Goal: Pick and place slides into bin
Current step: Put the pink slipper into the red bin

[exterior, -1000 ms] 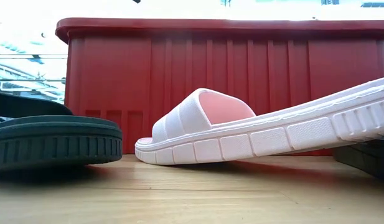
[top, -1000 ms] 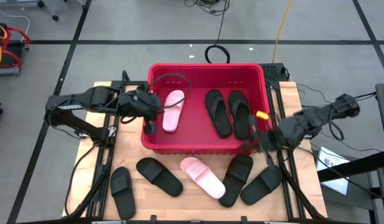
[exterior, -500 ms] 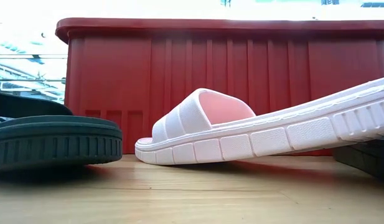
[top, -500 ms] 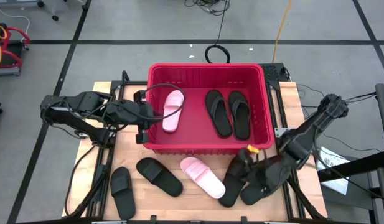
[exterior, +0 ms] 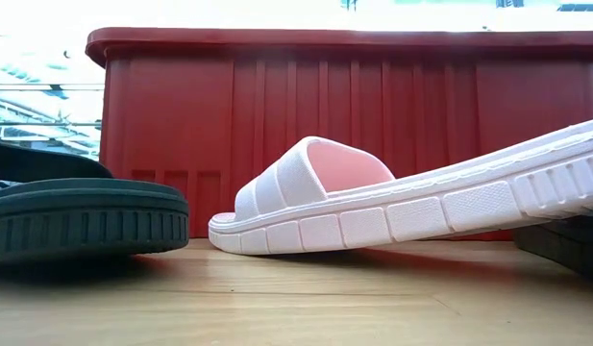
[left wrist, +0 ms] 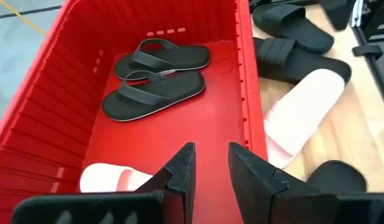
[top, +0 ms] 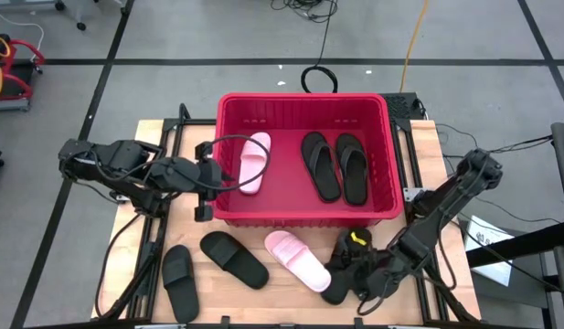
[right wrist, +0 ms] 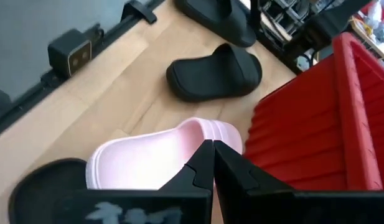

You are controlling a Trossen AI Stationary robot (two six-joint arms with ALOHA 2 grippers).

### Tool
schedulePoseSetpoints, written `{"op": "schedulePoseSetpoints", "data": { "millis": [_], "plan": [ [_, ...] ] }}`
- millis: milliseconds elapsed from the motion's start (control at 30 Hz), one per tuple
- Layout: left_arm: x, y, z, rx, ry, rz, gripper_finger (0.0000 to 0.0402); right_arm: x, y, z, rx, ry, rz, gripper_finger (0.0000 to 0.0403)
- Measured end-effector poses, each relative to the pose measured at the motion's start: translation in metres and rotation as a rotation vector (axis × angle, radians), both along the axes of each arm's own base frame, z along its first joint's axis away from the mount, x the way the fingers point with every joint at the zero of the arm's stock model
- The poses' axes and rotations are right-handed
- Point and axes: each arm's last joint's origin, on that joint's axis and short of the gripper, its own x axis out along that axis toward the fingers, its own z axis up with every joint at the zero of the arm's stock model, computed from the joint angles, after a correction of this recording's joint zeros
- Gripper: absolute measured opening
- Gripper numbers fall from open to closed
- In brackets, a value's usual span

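High view: red ribbed plastic bin (top: 228, 212) at table centre holds one pale pink slide (top: 254, 162) and two black flip-flop sandals (top: 336, 166), long axes running front to back. On the wood table (top: 186, 233), a pink slide (top: 295, 259) lies diagonally, with matte black slides (top: 232, 258) around it. Left gripper (left wrist: 210, 171) at the bin's left wall, fingers parted, empty. Right gripper (right wrist: 213, 163) low over the front-right black slides, fingers pressed together.

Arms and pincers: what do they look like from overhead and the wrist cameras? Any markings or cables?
Both arms are dark, jointed, near-black. The left pincer has two black angular fingers with stepped inner edges; a black cable loops above that arm. The right pincer has matching black tapered fingers. Near the right wrist sits a small yellow-orange tag. No other markings are legible.
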Motion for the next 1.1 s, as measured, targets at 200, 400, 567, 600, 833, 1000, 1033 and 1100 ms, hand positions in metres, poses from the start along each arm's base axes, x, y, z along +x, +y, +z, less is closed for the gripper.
{"op": "schedulePoseSetpoints", "data": {
  "millis": [200, 400, 567, 600, 833, 1000, 1033, 1100],
  "plan": [
    [-0.001, -0.004, 0.000, -0.069, -0.016, 0.040, 0.0093, 0.003, 0.003, -0.008, -0.023, 0.020, 0.004, 0.0000],
    [-0.002, -0.011, 0.001, -0.104, -0.026, 0.036, 0.0093, 0.010, 0.004, -0.017, -0.026, 0.032, -0.011, 0.0001],
    [-0.005, -0.019, 0.001, -0.133, -0.031, 0.030, 0.0093, 0.017, 0.002, -0.029, -0.029, 0.035, -0.031, 0.0023],
    [-0.005, -0.021, 0.001, -0.134, -0.034, 0.033, 0.0093, 0.018, 0.000, -0.031, -0.031, 0.036, -0.037, 0.0030],
    [-0.009, -0.029, 0.001, -0.138, -0.044, 0.033, 0.0093, 0.021, -0.007, -0.042, -0.094, 0.010, 0.000, 0.0090],
    [-0.010, -0.032, 0.001, -0.141, -0.043, 0.025, 0.0093, 0.026, -0.004, -0.049, -0.146, -0.044, 0.057, 0.0121],
    [-0.010, -0.032, 0.001, -0.141, -0.043, 0.024, 0.0093, 0.028, -0.003, -0.050, -0.150, -0.055, 0.064, 0.0124],
    [-0.010, -0.032, 0.001, -0.142, -0.043, 0.025, 0.0093, 0.032, 0.001, -0.055, -0.144, -0.069, 0.067, 0.0127]
  ]
}}
